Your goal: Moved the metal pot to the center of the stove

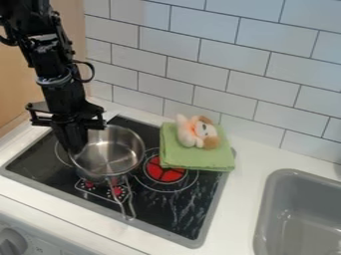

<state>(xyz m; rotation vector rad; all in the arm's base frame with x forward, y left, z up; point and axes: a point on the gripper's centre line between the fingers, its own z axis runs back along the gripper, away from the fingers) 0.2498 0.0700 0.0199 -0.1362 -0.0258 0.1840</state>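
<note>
Small red and white markings [88,185] are printed on the near part of the black stove [180,219], partly crossed by the pot's long handle, and faint print is seen beside the knob [12,242] at the lower left, too small to be made out. The metal pot [114,153] is seen over the left-hand part of the stove, just left of the red burner mark [164,172], its bare bottom visible inside. It is round, silvery and shiny, and its handle is pointed toward the near edge. The gripper [77,147] is placed at the pot's left wall; whether it is clamped there cannot be told. A plush dog [197,131] is laid on a folded green cloth [193,162]. A grey sink [262,209] is set into the counter [233,211] at the right.
</note>
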